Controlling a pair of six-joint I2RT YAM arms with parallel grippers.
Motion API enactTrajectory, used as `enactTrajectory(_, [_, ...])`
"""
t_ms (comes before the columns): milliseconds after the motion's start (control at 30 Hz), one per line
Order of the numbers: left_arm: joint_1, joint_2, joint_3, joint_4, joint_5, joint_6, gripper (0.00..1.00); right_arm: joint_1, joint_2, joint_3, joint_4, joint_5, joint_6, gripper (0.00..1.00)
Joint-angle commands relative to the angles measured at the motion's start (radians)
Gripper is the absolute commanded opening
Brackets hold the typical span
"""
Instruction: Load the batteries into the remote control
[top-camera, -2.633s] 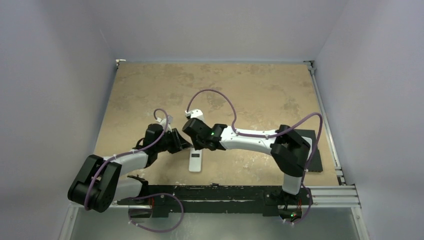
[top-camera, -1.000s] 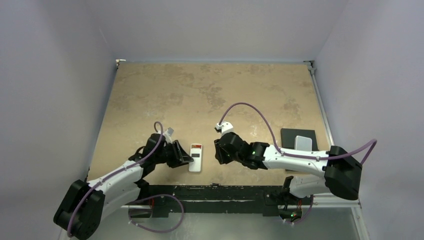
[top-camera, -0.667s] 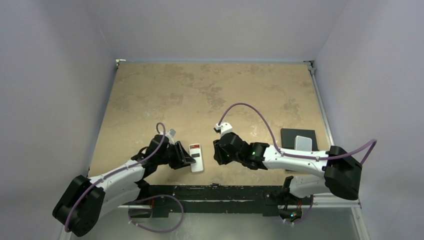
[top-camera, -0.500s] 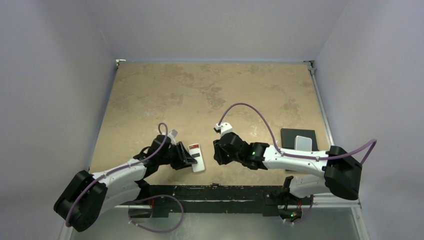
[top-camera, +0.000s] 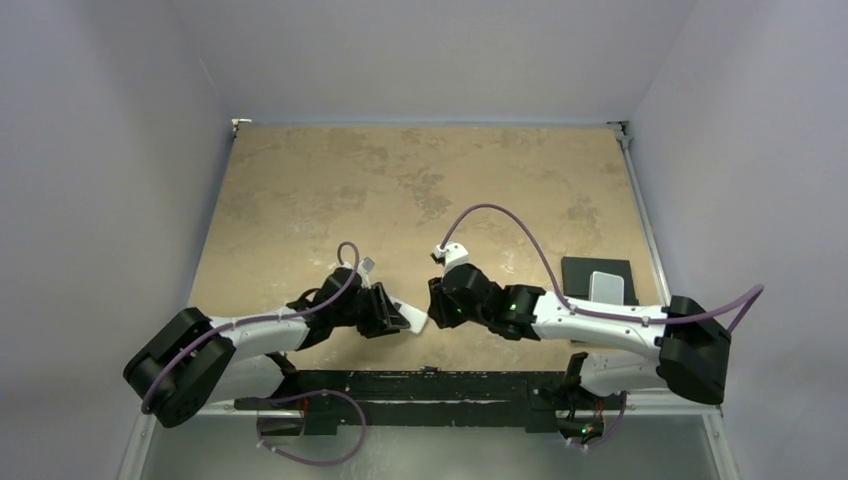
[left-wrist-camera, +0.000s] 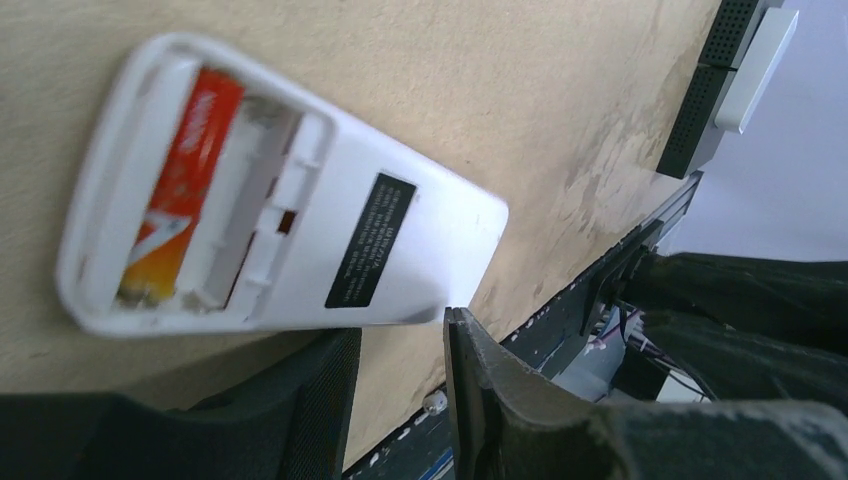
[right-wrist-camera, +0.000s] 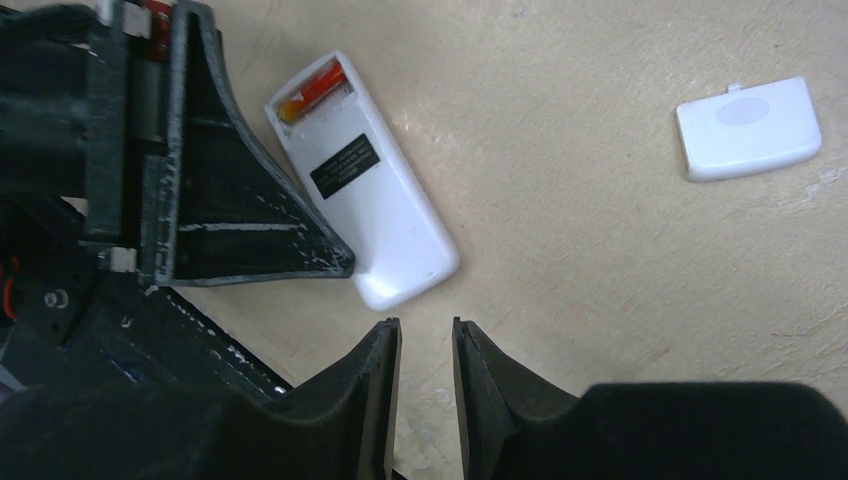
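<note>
Tan mottled table (top-camera: 420, 170). On it, near front edge: white remote (right-wrist-camera: 362, 208), back up, batt. bay open w/ one red battery (left-wrist-camera: 180, 190) inside. Small white cover (right-wrist-camera: 748, 128) lies apart. Dark mat (top-camera: 596, 268) at right edge w/ pale grey block (top-camera: 606, 286) on it.

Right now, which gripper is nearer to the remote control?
Left. The left gripper is right against the remote control; the right gripper sits just beyond the remote's other end.

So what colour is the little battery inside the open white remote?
Red, fading to orange-yellow at one end. The slim cylindrical battery in the flat white plastic remote shows best in the left wrist view.
</note>
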Motion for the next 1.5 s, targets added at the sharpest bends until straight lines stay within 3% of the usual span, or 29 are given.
enactTrajectory(0, [-0.045,0.065,0.078,0.074,-0.044,-0.009,0.36,0.005,-0.088,0.003,-0.017,0.049,0.029,0.34])
enactTrajectory(433, [-0.135,0.318,0.253,0.162,-0.083,0.001,0.35,0.005,-0.289,-0.033,-0.138,0.139,0.098,0.38])
enactTrajectory(800, [-0.141,0.479,0.439,0.071,-0.136,0.106,0.34,0.005,-0.372,-0.045,-0.204,0.144,0.099,0.40])
enactTrajectory(1467, [-0.141,0.411,0.559,-0.189,-0.259,0.302,0.34,0.003,-0.371,-0.027,-0.231,0.137,0.114,0.41])
